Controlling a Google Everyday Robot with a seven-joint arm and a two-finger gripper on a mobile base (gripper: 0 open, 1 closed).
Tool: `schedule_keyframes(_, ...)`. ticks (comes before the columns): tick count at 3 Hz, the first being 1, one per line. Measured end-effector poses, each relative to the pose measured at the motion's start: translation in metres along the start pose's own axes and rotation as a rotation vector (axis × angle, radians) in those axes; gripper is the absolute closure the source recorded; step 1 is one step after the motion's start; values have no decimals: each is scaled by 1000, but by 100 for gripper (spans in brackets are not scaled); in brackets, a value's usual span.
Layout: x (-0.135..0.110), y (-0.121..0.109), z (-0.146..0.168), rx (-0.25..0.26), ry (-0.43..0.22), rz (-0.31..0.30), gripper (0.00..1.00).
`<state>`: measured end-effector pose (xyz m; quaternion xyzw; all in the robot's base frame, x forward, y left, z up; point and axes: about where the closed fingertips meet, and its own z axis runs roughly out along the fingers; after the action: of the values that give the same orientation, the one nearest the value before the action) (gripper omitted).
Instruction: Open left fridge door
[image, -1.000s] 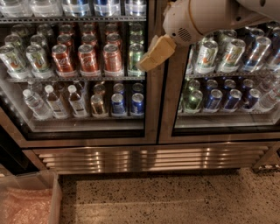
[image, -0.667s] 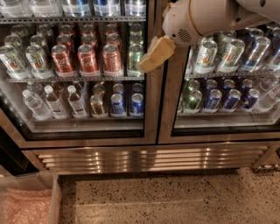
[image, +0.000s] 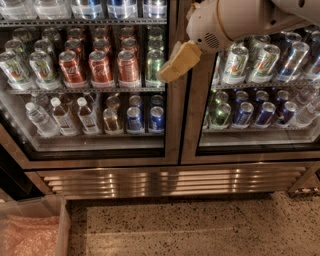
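Shelves (image: 85, 91) glow from inside, floor (image: 200, 225) dim — glare streaks the grille (image: 170, 181), tool (image: 172, 70) pale by the left fridge door (image: 90, 80).

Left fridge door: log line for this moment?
left fridge door: closed | end effector: in front of door's right frame edge | contact: unclear

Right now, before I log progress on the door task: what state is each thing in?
left fridge door, shut, flush with its neighbour.
right fridge door, shut.
gripper, held in front of the left fridge door's right-hand edge; contact unclear.
plastic bin, open-topped, pinkish wrap inside.
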<state>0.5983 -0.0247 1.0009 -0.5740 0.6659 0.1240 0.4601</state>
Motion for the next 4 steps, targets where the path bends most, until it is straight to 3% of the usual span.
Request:
schedule_keyframes(1, 0, 0, 0, 0, 0, 0, 35)
schedule_keyframes(3, 0, 0, 0, 0, 0, 0, 81)
schedule_keyframes(4, 0, 0, 0, 0, 0, 0, 100)
